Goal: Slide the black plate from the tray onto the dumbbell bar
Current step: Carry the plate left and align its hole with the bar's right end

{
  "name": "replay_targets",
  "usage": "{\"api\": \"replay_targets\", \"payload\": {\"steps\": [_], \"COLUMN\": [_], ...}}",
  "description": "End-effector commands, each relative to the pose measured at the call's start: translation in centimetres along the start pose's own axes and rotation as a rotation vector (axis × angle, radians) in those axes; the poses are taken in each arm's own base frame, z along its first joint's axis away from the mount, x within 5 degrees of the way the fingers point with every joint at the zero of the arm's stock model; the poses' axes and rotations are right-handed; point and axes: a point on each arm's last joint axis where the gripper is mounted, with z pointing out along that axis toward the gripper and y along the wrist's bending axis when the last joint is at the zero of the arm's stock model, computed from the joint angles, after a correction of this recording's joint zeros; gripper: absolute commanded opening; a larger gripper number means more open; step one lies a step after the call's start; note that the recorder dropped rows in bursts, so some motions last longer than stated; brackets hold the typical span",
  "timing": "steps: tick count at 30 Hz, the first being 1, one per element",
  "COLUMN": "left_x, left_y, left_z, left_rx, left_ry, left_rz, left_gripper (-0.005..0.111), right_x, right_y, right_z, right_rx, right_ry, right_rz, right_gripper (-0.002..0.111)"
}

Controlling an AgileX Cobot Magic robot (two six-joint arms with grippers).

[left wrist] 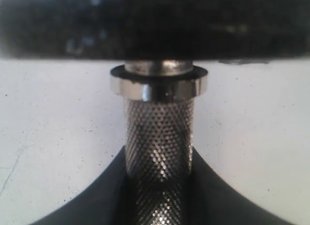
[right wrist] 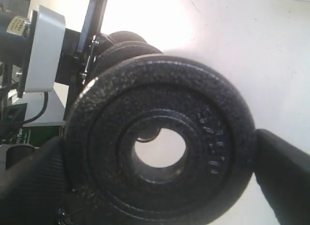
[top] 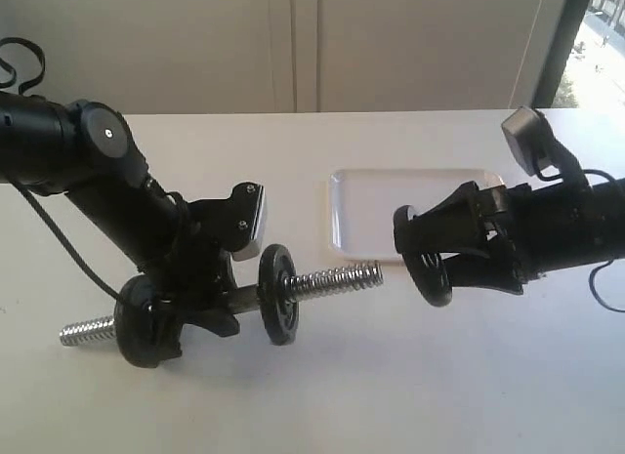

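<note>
The white table (top: 391, 395) fills the exterior view, with the tray (top: 363, 195) at about 3 o'clock from centre. The dumbbell bar (top: 337, 278) lies level at 8 o'clock, its free threaded end pointing toward 3 o'clock. The left gripper (top: 210, 296) pinches its knurled middle, fingers (left wrist: 97, 201) pressed on both sides, between a mounted disc (top: 278, 293) and a second disc (top: 146, 322). The black plate (top: 430, 273) stands upright, off the tray, at 3 o'clock of the bar tip and apart from it. The right gripper (top: 422, 259) clamps it, fingers (right wrist: 286, 172) spread wide across its rim
</note>
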Motion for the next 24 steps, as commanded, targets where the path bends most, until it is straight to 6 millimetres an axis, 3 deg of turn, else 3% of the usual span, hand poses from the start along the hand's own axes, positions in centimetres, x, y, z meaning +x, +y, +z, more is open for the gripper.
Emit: {"api": "replay_targets", "payload": {"steps": [1,24], "left_x": [-1.9,-2.1], "left_y": [-0.4,-0.3], "left_z": [-2.2,-2.2], "left_rx": [-0.018,-0.031], "left_ry": [-0.107,-0.124], "left_rz": [-0.041,-0.056], "left_gripper": [0.000,0.000], "right_x": [0.0,0.2], "right_y": [0.7,0.9], "right_z": [-0.2,2.3], "right_rx": [-0.072,-0.126], "right_ry": [-0.075,-0.027], "right_rz": [-0.037,-0.021], "right_gripper": [0.000,0.000]}}
